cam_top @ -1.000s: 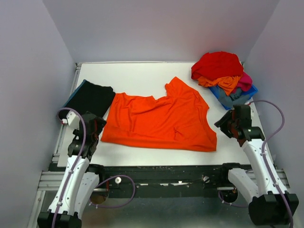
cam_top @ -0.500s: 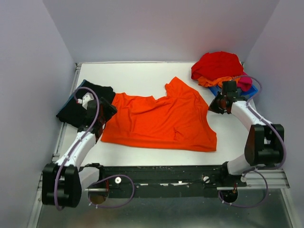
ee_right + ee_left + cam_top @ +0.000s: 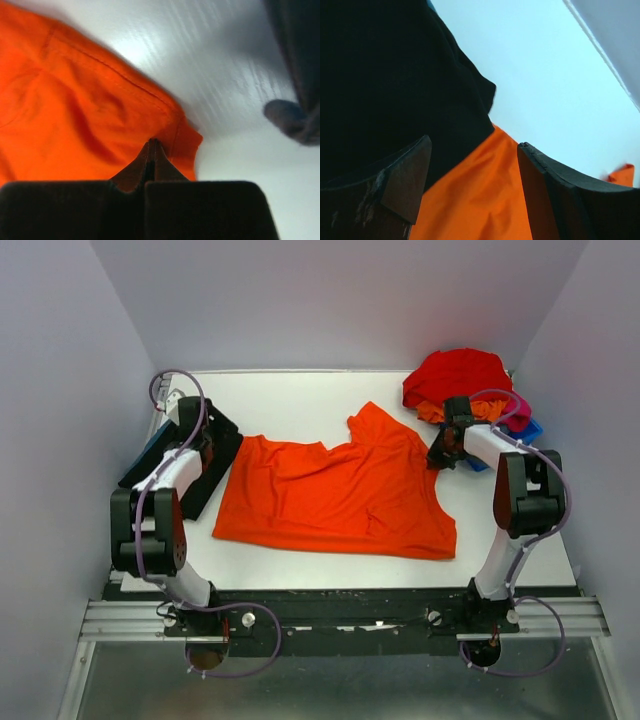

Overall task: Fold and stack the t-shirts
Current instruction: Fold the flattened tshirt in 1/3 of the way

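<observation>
An orange t-shirt (image 3: pixel 340 495) lies spread flat mid-table. A folded black t-shirt (image 3: pixel 195 455) sits at the left edge. My left gripper (image 3: pixel 212 445) hovers open over the black shirt (image 3: pixel 395 75). The orange shirt's hem corner (image 3: pixel 480 200) shows between its fingers. My right gripper (image 3: pixel 437 458) is shut. Its tips (image 3: pixel 152 142) rest on the shoulder corner of the orange shirt by the neckline. No fabric shows between the jaws.
A heap of red, orange, pink and grey-blue shirts (image 3: pixel 465 385) fills a blue bin (image 3: pixel 527 432) at the back right. A grey-blue fold of it (image 3: pixel 295 115) hangs near my right gripper. White walls close in the table on three sides.
Both arms moved farther in over the table. The left reached over the black shirt. The right went to the orange shirt's shoulder by the neckline and its jaws closed.
</observation>
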Tool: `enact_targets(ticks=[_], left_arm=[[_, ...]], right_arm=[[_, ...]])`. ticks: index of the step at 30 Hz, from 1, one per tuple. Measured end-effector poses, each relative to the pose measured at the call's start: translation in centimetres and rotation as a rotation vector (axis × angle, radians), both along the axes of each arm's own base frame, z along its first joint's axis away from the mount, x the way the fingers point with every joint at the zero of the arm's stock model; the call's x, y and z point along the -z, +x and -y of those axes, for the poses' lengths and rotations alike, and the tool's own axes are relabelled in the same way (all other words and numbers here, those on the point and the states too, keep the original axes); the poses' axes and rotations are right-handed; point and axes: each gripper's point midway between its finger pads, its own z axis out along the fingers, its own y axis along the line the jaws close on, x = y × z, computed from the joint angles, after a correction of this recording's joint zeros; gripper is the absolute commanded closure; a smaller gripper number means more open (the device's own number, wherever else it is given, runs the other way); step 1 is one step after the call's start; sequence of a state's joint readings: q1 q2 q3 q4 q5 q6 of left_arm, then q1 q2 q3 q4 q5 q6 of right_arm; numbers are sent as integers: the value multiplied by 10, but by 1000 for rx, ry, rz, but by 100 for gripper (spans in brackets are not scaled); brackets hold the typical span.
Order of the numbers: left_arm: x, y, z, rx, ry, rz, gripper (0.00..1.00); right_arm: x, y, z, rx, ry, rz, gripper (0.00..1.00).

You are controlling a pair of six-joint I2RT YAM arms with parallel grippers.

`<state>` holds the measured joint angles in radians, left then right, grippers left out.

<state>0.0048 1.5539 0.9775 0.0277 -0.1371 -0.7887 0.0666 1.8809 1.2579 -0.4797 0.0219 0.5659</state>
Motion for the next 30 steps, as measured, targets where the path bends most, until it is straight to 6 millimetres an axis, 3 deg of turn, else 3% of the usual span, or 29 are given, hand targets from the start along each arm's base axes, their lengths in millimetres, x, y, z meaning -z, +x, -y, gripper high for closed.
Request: enact_targets(ticks=[7, 10, 19, 25, 28, 30], left_arm=[[58, 30, -29, -59, -29, -190, 19], [74, 40, -37, -76, -37, -245, 19], [79, 50, -64, -139, -55, -275, 18], [79, 54, -69, -137, -40, -272, 16], [75, 55, -66, -104, -23, -243, 10], [68, 54, -60, -74, -7, -224, 9]], right_arm=[[10, -15, 13, 71, -57, -78, 99], [8, -17, 15, 70, -72, -98, 99], [2, -14, 32, 87, -167, -132, 99], [-2, -16, 42, 108, -218, -134, 96], [-15, -19, 43, 109, -218, -90, 94], [-34, -21, 43, 109, -213, -37, 93]])
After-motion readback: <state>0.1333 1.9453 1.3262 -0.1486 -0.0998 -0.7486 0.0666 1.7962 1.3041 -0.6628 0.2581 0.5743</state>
